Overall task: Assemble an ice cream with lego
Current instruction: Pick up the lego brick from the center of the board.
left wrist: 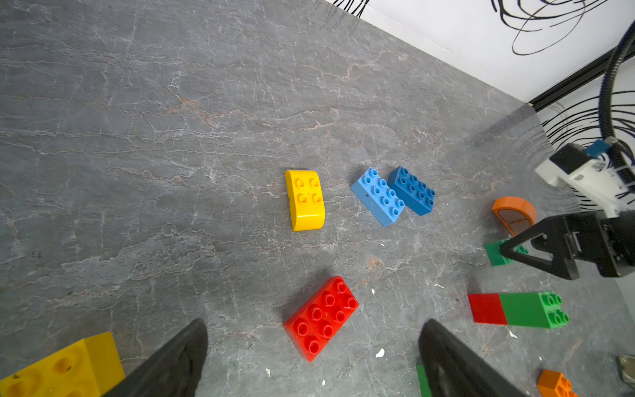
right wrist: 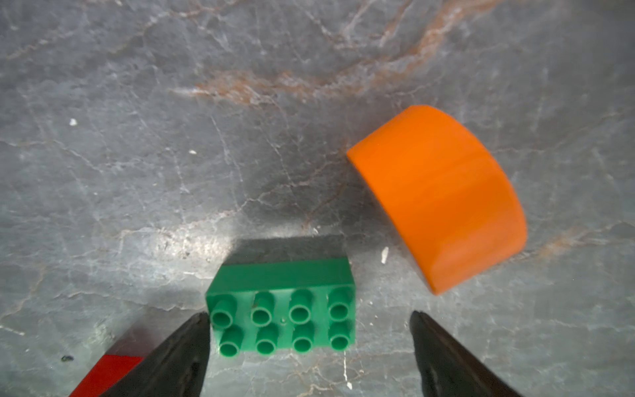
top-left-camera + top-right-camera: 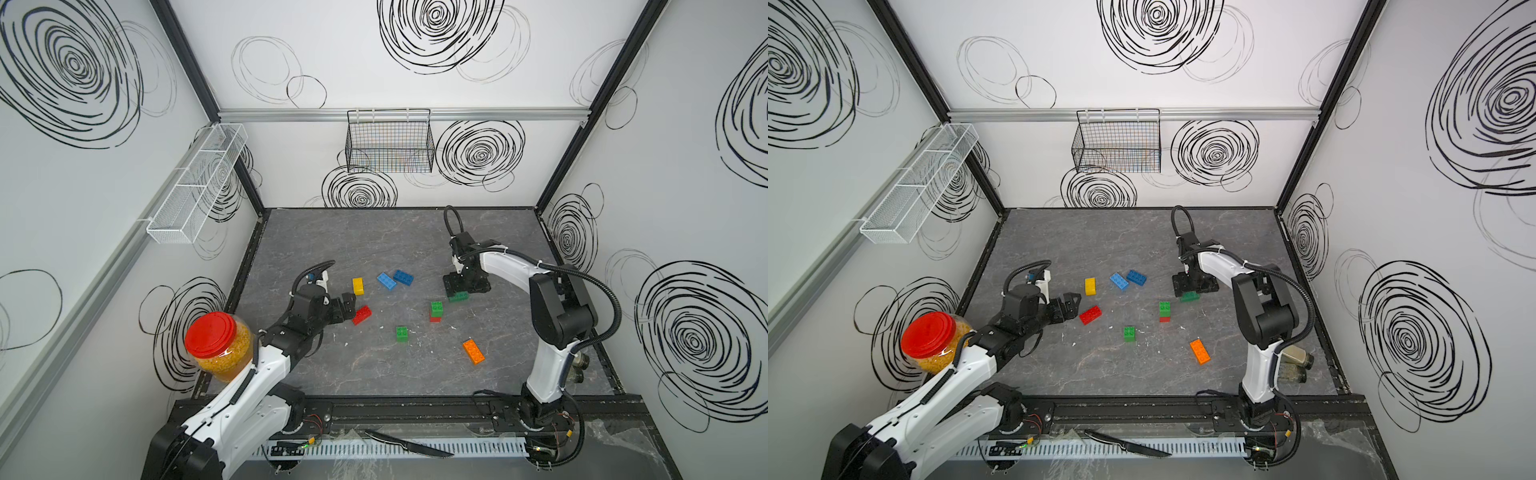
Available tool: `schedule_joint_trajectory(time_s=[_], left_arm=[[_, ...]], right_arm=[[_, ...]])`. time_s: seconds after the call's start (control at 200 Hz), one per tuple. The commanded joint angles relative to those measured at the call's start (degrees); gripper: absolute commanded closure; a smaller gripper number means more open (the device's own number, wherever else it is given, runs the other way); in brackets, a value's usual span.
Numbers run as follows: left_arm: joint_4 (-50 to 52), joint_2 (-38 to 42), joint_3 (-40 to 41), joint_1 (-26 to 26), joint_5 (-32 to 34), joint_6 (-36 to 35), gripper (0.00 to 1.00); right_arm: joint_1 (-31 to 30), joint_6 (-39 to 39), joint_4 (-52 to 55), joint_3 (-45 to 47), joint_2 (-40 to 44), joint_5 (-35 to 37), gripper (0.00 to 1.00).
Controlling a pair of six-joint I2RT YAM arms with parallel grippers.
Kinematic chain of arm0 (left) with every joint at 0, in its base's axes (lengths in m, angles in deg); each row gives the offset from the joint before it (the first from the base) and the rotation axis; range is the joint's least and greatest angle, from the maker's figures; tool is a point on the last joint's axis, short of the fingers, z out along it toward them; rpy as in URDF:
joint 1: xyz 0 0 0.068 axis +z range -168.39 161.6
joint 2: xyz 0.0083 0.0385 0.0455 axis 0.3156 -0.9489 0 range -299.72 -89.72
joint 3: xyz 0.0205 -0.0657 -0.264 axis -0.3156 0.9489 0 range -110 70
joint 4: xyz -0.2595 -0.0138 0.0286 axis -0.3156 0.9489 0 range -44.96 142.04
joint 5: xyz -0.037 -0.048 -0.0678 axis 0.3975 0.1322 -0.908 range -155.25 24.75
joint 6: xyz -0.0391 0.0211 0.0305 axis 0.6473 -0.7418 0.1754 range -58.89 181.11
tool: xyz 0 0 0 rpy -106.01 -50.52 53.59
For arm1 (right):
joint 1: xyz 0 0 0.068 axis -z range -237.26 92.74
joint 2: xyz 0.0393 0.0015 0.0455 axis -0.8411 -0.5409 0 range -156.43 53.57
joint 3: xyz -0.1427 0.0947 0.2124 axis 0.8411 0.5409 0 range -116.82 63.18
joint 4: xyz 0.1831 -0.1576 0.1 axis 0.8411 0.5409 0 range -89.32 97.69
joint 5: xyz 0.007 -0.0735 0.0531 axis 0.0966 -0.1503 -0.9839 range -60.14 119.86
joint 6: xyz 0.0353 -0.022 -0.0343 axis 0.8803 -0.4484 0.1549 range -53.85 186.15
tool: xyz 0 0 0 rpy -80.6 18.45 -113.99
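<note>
With 12 o'clock taken toward the back wall, the lego is seen scattered over the middle of the grey table (image 3: 374, 376), well away from its black edges. The red brick (image 3: 362, 314) lies flat, studs up, its long axis running from 8 to 2 o'clock. The left gripper (image 3: 350, 307) is held just at its 9 o'clock side with jaws spread wide and nothing between them. The yellow rounded piece (image 3: 358, 286) is aligned 12 to 6, and the light blue brick (image 3: 386, 281) and dark blue brick (image 3: 403, 277) lie side by side, both aligned roughly 10 to 4. The dark green brick (image 2: 281, 309) is set with its long axis near 3 to 9. The right gripper (image 2: 308, 313) is poised over it, jaws apart, one at each short end, without clamping. The orange dome (image 2: 439, 196) lies just beside that brick, not touching. A green-on-red stack (image 3: 436, 311) and a small green brick (image 3: 402, 333) are placed near the centre, and an orange brick (image 3: 473, 351) is aligned 11 to 5 toward 5 o'clock. Bare surface is left toward 12 o'clock and along the 6 o'clock edge. A red-lidded jar (image 3: 218, 347) is found at 8 o'clock.
</note>
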Motion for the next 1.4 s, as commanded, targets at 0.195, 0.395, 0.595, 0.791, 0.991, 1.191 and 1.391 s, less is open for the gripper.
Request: schedule_joint_trajectory(time_s=[0.195, 0.395, 0.595, 0.791, 0.991, 1.191, 1.391], left_arm=[[-0.3, 0.2, -0.4, 0.4, 0.5, 0.2, 0.01], [-0.1, 0.4, -0.3, 0.4, 0.6, 0.3, 0.01], [0.1, 0.8, -0.3, 0.4, 0.6, 0.3, 0.01], [0.2, 0.7, -0.3, 0.5, 0.7, 0.3, 0.01], [0.1, 0.5, -0.5, 0.4, 0.6, 0.3, 0.01], [-0.6, -0.5, -1.0, 0.2, 0.0, 0.2, 0.01], [-1.7, -2.6, -1.6, -0.8, -0.5, -0.3, 0.01]], right_arm=[[-1.6, -0.5, -0.3, -2.1, -2.7, 2.8, 0.10], [-1.9, -0.5, -0.6, -2.2, -3.3, 2.7, 0.14], [-2.4, -0.1, -0.7, -2.2, -3.4, 2.8, 0.22], [-2.5, 0.7, -0.2, -2.3, -3.2, 2.6, 0.32], [-2.9, 2.5, 1.3, -3.0, -1.5, 2.0, 0.44], [-3.5, 6.8, 7.2, -6.7, 2.4, 0.8, 0.45], [-5.7, 11.8, 13.5, -9.5, 6.4, -1.0, 0.44]])
